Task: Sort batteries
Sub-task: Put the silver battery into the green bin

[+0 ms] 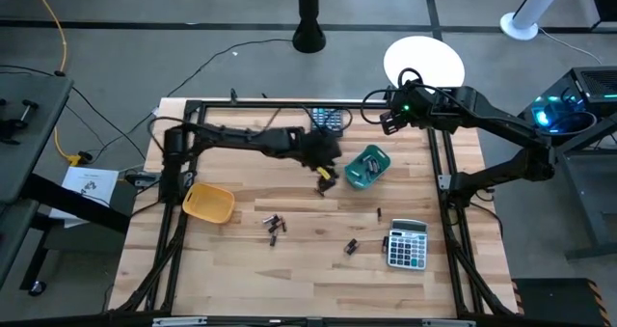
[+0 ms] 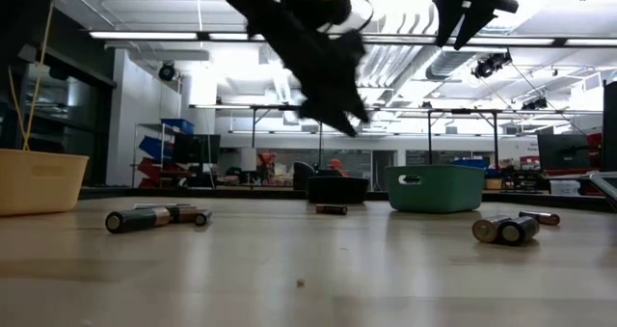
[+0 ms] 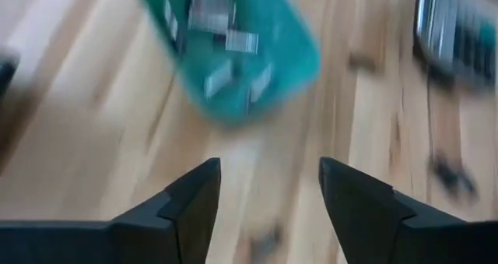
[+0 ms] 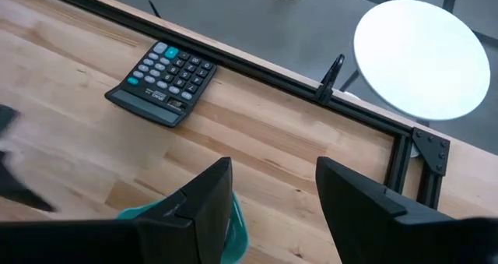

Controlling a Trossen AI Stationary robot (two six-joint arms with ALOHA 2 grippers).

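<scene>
Low view across the table (image 2: pixel 318 279): we see loose batteries nearest the lens, one cluster (image 2: pixel 157 216) toward the yellow tray (image 2: pixel 39 180) and a pair (image 2: pixel 506 229) on the other side, with a single cell (image 2: pixel 331 209) farther back near the teal tray (image 2: pixel 434 188). Above them hangs the left end effector (image 2: pixel 337 110), blurred and aloft, and beyond it the right end effector (image 2: pixel 468 13) high against the ceiling lights. From the left wrist, we find its dark fingers (image 3: pixel 194 205) spread wide with nothing between them, the teal tray (image 3: pixel 296 61) just ahead and already carrying several metallic cells (image 3: pixel 226 50). We read this as the instant of a drop-off: a battery apparently let go at the teal tray, the jaws released. From overhead, the left end effector (image 1: pixel 326 165) sits just beside the teal tray (image 1: pixel 367 167), while unsorted batteries (image 1: pixel 274 224) lie mid-table, another (image 1: pixel 352 246) near the grey calculator (image 1: pixel 407 244), and one (image 1: pixel 379 212) between them. The right end effector (image 1: pixel 393 115) waits at the far edge, fingers (image 4: pixel 206 198) parted and empty, a dark calculator (image 4: pixel 162 82) ahead of it. We judge the sort well short of done; the next move calls for the left arm to swing back, descend on a loose cell squarely across its length, and close without rolling it.
</scene>
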